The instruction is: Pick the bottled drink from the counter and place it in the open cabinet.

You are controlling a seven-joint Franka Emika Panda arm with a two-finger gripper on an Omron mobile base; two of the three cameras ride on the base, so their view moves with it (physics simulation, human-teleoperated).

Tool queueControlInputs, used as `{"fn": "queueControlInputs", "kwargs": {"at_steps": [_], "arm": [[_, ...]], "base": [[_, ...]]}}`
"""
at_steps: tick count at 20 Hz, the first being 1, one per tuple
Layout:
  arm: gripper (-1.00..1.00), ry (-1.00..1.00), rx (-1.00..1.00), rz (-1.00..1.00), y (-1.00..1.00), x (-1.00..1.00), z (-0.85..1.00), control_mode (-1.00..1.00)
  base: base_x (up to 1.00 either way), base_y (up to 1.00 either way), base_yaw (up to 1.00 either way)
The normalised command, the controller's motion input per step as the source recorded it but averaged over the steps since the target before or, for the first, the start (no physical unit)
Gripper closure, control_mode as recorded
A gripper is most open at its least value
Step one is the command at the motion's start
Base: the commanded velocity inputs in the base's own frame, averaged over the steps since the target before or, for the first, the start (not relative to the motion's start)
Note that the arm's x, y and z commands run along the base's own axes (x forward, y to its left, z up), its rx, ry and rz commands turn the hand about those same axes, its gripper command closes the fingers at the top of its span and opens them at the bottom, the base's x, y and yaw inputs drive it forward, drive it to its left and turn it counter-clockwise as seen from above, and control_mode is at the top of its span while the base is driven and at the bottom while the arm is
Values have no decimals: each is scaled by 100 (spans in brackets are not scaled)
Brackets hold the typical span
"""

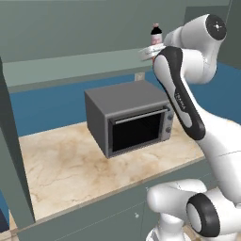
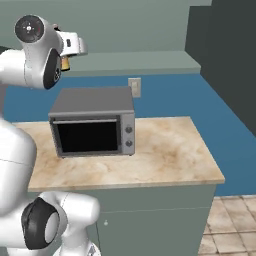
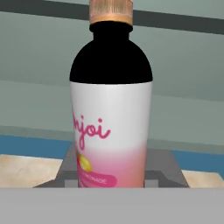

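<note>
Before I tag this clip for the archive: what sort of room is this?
Most likely a rendered kitchen: a marble-patterned counter carries a grey microwave, with a grey-green wall cabinet above. The gripper holds a bottled drink at the cabinet's shelf.

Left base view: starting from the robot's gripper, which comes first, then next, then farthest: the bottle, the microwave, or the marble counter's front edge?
1. The bottled drink: held in the gripper, up at the open cabinet shelf.
2. The microwave: below the gripper, on the counter.
3. The counter front edge: lowest, toward the camera.
</note>
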Motion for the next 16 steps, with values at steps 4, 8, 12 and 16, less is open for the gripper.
{"fn": "queueControlInputs", "kwargs": {"at_steps": [4,8,12,16], "arm": [[100,0,0,0,0,71,-7,-100],[100,0,0,0,0,69,0,-100],[100,0,1,0,0,61,0,-100],[100,0,1,0,0,59,-8,-100]], "base": [[0,0,0],[0,0,0],[0,0,0],[0,0,0]]}}
